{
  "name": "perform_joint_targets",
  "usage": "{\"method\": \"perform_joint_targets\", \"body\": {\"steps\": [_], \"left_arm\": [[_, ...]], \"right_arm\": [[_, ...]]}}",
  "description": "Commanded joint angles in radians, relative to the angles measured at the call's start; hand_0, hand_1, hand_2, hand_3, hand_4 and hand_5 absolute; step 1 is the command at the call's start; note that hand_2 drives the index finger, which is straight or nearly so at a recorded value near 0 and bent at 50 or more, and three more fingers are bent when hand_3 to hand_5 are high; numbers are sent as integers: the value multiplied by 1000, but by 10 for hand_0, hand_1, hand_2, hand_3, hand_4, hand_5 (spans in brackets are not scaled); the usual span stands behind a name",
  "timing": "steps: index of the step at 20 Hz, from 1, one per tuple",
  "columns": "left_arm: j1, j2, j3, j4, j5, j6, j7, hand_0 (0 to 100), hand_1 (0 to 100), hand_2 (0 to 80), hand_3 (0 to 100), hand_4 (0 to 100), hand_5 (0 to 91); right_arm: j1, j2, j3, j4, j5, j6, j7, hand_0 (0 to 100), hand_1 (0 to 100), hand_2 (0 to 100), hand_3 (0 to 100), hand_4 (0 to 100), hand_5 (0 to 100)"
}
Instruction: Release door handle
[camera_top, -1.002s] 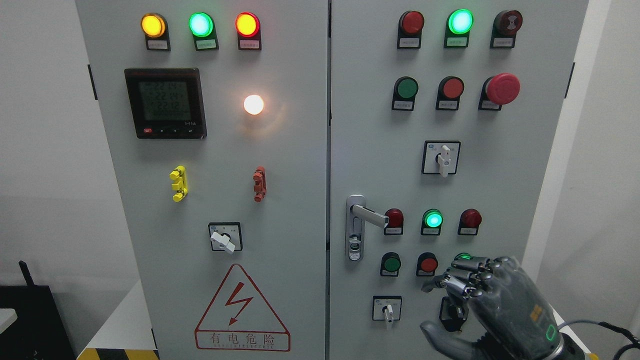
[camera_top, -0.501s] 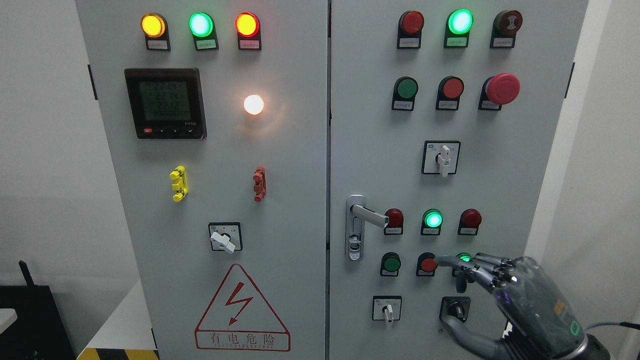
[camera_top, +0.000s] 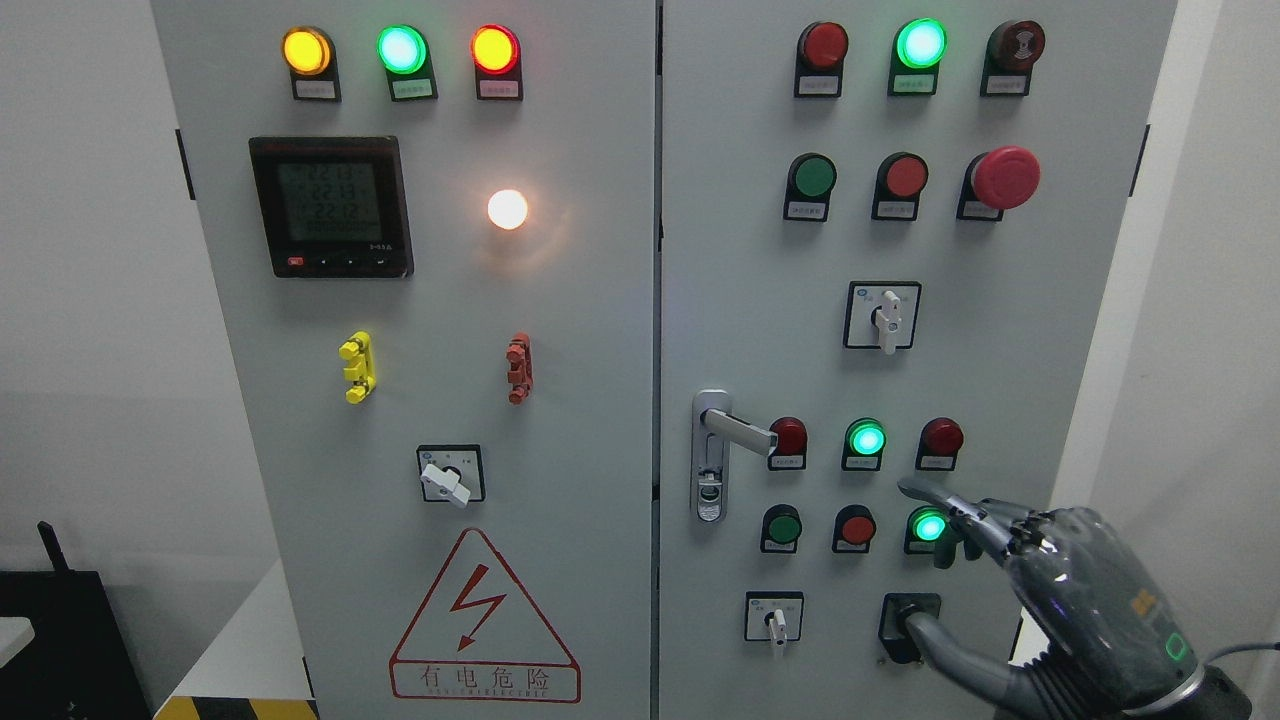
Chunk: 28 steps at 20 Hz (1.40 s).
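Right hand (camera_top: 1060, 590) comes in at lower right, in front of the right door (camera_top: 740, 250) of the cabinet, holding nothing. Its index finger is stretched out and the others are bent, tips near the lit green button (camera_top: 929, 526) in the lower row; thumb (camera_top: 950, 645) points toward the black knob (camera_top: 905, 625). Handle (camera_top: 738, 430) sits on the right door's left edge, lever sticking out level to the right, just beside a red lamp (camera_top: 790, 437), well apart from the hand. Left arm not visible.
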<state>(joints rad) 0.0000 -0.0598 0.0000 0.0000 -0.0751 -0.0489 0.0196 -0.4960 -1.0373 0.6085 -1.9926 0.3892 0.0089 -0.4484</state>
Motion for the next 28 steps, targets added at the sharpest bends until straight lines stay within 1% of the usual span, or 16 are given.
{"method": "perform_joint_targets", "body": {"steps": [1, 4, 6, 7, 8, 9, 10, 11, 13, 14, 17, 21, 23, 24, 28], "left_arm": [[-3, 0, 2, 9, 0, 0, 0, 120, 389, 0, 0, 0, 0], [-3, 0, 2, 9, 0, 0, 0, 120, 389, 0, 0, 0, 0], [-3, 0, 2, 9, 0, 0, 0, 120, 389, 0, 0, 0, 0], [-3, 0, 2, 9, 0, 0, 0, 120, 389, 0, 0, 0, 0], [-3, 0, 2, 9, 0, 0, 0, 120, 389, 0, 0, 0, 0], [-3, 0, 2, 9, 0, 0, 0, 120, 389, 0, 0, 0, 0], [-3, 0, 2, 9, 0, 0, -1, 120, 389, 0, 0, 0, 0], [-3, 0, 2, 9, 0, 0, 0, 120, 389, 0, 0, 0, 0], [-3, 0, 2, 9, 0, 0, 0, 120, 389, 0, 0, 0, 0], [-3, 0, 2, 9, 0, 0, 0, 120, 389, 0, 0, 0, 0], [-3, 0, 2, 9, 0, 0, 0, 120, 389, 0, 0, 0, 0], [-3, 0, 2, 9, 0, 0, 0, 120, 389, 0, 0, 0, 0], [-3, 0, 2, 9, 0, 0, 0, 120, 389, 0, 0, 0, 0], [-3, 0, 2, 9, 0, 0, 0, 120, 389, 0, 0, 0, 0], [-3, 0, 2, 9, 0, 0, 0, 120, 389, 0, 0, 0, 0]], "right_arm": [[-41, -55, 28, -97, -12, 39, 13, 394, 274, 183, 688, 776, 955], [-85, -46, 39, -97, -12, 39, 22, 393, 267, 206, 716, 796, 961], [-128, -46, 66, -97, -15, 40, 28, 399, 256, 226, 750, 824, 968], [-145, -49, 86, -97, -27, 42, 30, 403, 251, 253, 793, 860, 975], [-166, -50, 111, -97, -42, 42, 30, 410, 246, 283, 852, 902, 986], [-197, -50, 141, -97, -50, 43, 31, 411, 245, 304, 882, 930, 990], [-235, -50, 180, -97, -55, 48, 31, 412, 243, 353, 937, 971, 995], [-280, -50, 227, -97, -65, 62, 31, 409, 240, 398, 967, 999, 998], [-370, -46, 316, -97, -102, 88, 30, 412, 217, 422, 1000, 1000, 1000], [-407, -40, 351, -97, -125, 97, 30, 413, 204, 431, 1000, 1000, 1000], [-461, -32, 416, -97, -154, 131, 30, 407, 191, 449, 1000, 1000, 1000], [-470, -30, 439, -97, -180, 137, 30, 398, 192, 451, 1000, 1000, 1000], [-470, -29, 458, -97, -211, 163, 30, 394, 193, 452, 1000, 1000, 1000], [-470, -23, 461, -97, -225, 180, 30, 392, 194, 452, 1000, 1000, 1000], [-481, -21, 478, -97, -253, 235, 30, 386, 196, 449, 1000, 1000, 1000]]}}
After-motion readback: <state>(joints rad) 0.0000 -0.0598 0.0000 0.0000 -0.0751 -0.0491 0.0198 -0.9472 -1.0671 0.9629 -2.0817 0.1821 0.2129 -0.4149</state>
